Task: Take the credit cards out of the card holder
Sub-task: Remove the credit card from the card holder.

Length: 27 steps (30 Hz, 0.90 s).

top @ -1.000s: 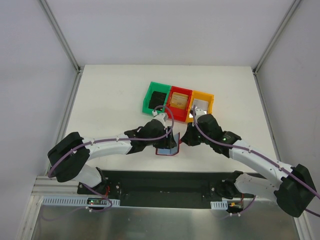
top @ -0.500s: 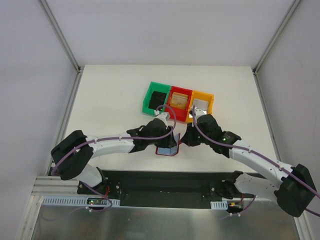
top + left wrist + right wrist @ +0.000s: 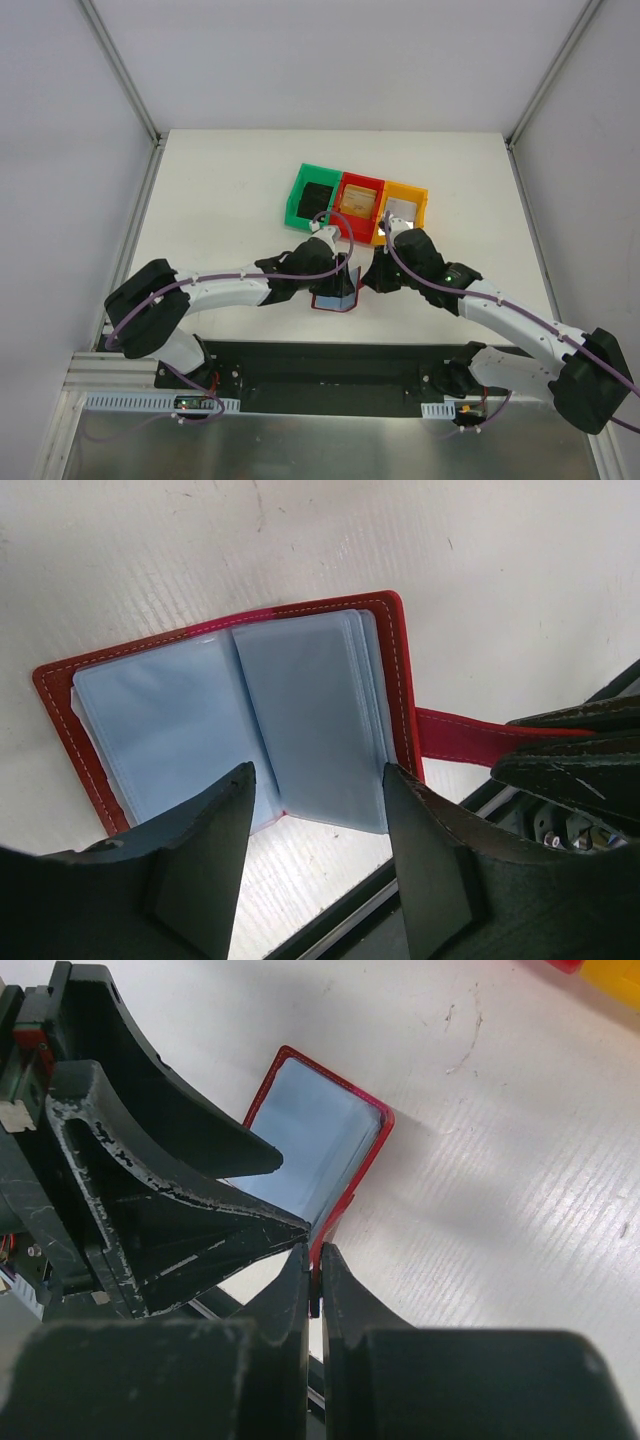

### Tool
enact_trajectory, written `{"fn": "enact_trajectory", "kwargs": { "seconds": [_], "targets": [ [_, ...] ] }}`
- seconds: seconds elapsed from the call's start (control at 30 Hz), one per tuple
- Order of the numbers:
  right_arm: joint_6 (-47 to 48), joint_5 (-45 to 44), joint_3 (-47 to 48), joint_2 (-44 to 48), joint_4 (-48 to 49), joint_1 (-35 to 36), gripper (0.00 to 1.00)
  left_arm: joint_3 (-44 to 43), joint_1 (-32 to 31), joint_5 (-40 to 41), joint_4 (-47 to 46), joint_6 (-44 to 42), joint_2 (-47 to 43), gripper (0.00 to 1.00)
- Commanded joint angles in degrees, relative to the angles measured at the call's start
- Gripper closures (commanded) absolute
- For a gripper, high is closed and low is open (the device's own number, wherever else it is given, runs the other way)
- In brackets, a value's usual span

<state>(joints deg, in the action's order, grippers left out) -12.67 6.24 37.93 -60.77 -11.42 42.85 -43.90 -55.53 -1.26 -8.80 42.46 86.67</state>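
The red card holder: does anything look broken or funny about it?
Nothing looks broken or spilled. The card holder lies open on the table, with its red tab pinched in the right claw. The left claw hangs open over its blue-grey pockets.

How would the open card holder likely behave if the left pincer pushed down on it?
Probably floppy: the card holder is a thin cover with loose plastic sleeves that fan at the fold. Likely light, so a push would slide it on the smooth table, though the right pincer pinching its tab should anchor it. The sleeves look slick.
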Motion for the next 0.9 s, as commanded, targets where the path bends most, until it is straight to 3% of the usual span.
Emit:
{"fn": "enact_trajectory", "kwargs": {
  "seconds": [0.0, 0.6, 0.87],
  "targets": [
    [0.63, -0.35, 2.5, 1.45, -0.36, 0.39, 1.0, -1.28, -0.55, 0.21, -1.84, -1.06, -2.04, 0.46],
    [0.89, -0.09, 3.46, 1.71, -1.15, 0.48, 1.0, -2.07, -1.16, 0.91, -0.87, -1.85, 1.3, 0.55],
    [1.33, -0.35, 3.64, 1.71, -1.76, 0.48, 1.0, -1.1, -1.16, 8.72, 2.64, -2.29, -0.62, 0.59]
  ]
}}
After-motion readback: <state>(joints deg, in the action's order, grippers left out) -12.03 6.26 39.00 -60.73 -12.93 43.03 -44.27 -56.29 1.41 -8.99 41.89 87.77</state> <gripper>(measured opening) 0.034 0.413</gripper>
